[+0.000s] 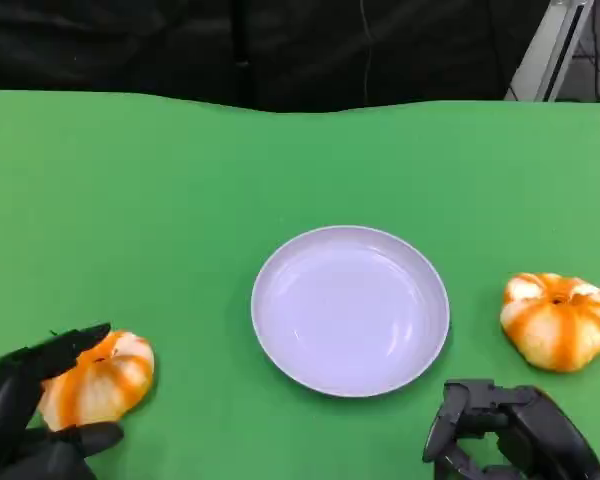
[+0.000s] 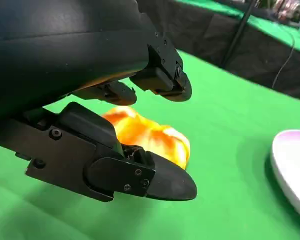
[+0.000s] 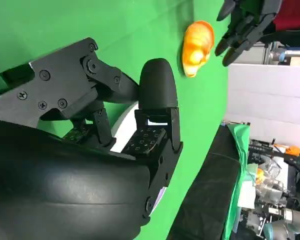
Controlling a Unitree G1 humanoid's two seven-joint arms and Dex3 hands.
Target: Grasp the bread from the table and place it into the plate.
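two breads and one plate [image 1: 350, 310]: left hand [image 1: 25, 415] cups the left bread [image 1: 100, 378], right hand [image 1: 505, 435] curled, empty.

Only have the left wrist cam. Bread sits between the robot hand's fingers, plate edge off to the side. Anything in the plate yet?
Observer: No. In the head view the plate holds nothing.
Operator: Any other bread around?
Observer: Yes, a second bread lies on the table on the plate's other side, toward the robot's right.
Operator: Right side busy?
Observer: No. The right robot hand holds nothing and sits nearer the robot than that second bread, apart from it.
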